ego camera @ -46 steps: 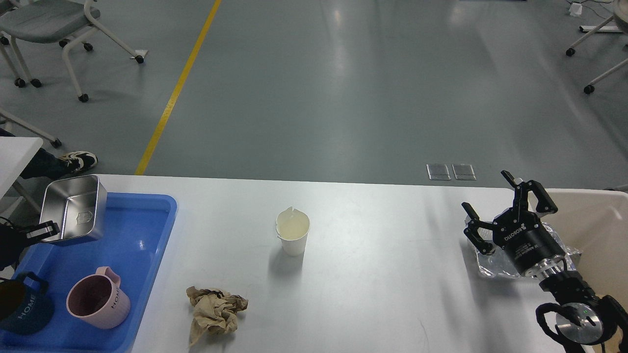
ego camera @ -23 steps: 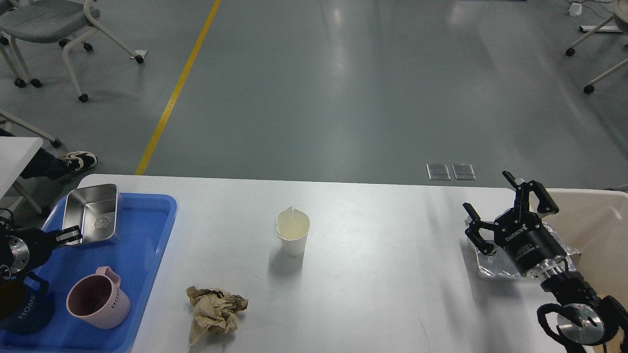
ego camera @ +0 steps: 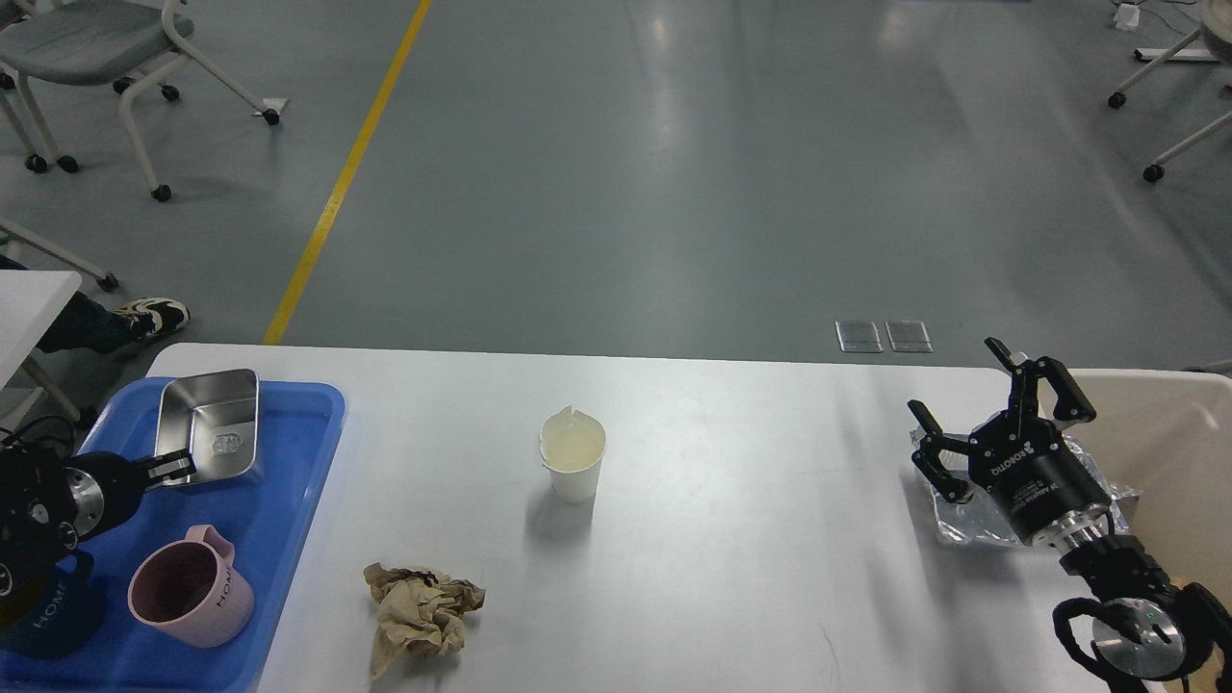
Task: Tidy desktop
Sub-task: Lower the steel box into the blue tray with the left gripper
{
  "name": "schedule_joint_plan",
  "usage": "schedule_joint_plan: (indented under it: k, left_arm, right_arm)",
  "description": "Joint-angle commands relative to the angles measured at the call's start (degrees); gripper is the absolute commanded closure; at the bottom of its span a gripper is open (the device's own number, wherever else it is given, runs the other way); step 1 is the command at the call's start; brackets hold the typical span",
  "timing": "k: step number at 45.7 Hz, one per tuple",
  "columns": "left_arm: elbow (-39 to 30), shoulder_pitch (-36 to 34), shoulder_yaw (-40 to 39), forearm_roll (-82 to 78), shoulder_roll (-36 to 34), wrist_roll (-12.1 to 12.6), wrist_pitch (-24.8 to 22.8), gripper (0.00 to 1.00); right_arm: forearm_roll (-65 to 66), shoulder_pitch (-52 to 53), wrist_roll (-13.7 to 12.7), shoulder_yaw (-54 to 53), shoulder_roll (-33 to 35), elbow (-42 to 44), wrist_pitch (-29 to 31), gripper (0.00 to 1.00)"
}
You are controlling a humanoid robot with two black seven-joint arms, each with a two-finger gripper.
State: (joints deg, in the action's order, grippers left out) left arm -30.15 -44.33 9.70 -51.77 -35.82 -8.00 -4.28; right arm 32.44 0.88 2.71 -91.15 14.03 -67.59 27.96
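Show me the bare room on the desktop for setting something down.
Bare desktop lies widest between the paper cup and the crinkled foil under the right gripper. A narrower strip separates the blue tray from the cup. The tray is crowded; crumpled brown paper clutters front left.

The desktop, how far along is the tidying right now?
Partly done. The pink mug and a dark mug already sit in the blue tray. The left claw is at the steel container's rim in the tray. Left on the desktop: paper cup, crumpled brown paper, and foil under the open right claw.
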Motion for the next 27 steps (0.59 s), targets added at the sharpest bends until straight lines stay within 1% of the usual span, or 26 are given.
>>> schedule_joint_plan:
  k: [1, 7, 9, 10, 11, 12, 14, 19, 20, 21, 27]
  left_arm:
    - [0.8, 0.5, 0.2, -0.1, 1.4, 0.1, 0.0, 0.97]
    - [1.4, 0.9, 0.5, -0.1, 1.5, 0.1, 0.1, 0.94]
    - [1.4, 0.9, 0.5, -0.1, 1.5, 0.3, 0.0, 0.91]
    - [1.4, 0.9, 0.4, -0.1, 1.5, 0.3, 0.0, 0.88]
    - [1.4, 0.9, 0.4, -0.1, 1.5, 0.3, 0.1, 0.83]
    - [1.4, 0.9, 0.4, 0.0, 1.5, 0.2, 0.1, 0.76]
    - [1.4, 0.8, 0.4, 0.0, 1.5, 0.1, 0.1, 0.56]
    - [1.2, 0.4, -0.4, 0.1, 1.5, 0.0, 0.1, 0.22]
    - [1.2, 0.4, -0.5, 0.1, 1.5, 0.0, 0.1, 0.17]
    - [1.2, 0.3, -0.7, 0.1, 1.5, 0.0, 0.1, 0.14]
    - [1.1, 0.2, -2.5, 1.1, 1.5, 0.0, -0.1, 0.05]
  right_arm:
    - [0.0, -0.1, 0.0, 0.0, 0.0, 0.0, 0.0, 0.00]
    - [0.0, -0.1, 0.0, 0.0, 0.0, 0.1, 0.0, 0.00]
    - [0.0, 0.0, 0.0, 0.0, 0.0, 0.1, 0.0, 0.00]
    - [0.0, 0.0, 0.0, 0.0, 0.0, 0.1, 0.0, 0.00]
    - [0.0, 0.0, 0.0, -0.1, 0.0, 0.1, 0.0, 0.00]
    - [0.0, 0.0, -0.1, 0.0, 0.0, 0.1, 0.0, 0.00]
    - [0.0, 0.1, -0.1, -0.1, 0.0, 0.1, 0.0, 0.00]
    - [0.0, 0.1, -0.1, -0.1, -0.1, 0.1, 0.0, 0.00]
    - [0.0, 0.1, 0.0, -0.1, -0.1, 0.1, 0.0, 0.00]
    - [0.0, 0.1, 0.0, 0.0, -0.1, 0.0, 0.0, 0.00]
    - [0.0, 0.2, -0.1, 0.0, -0.1, 0.1, 0.0, 0.00]
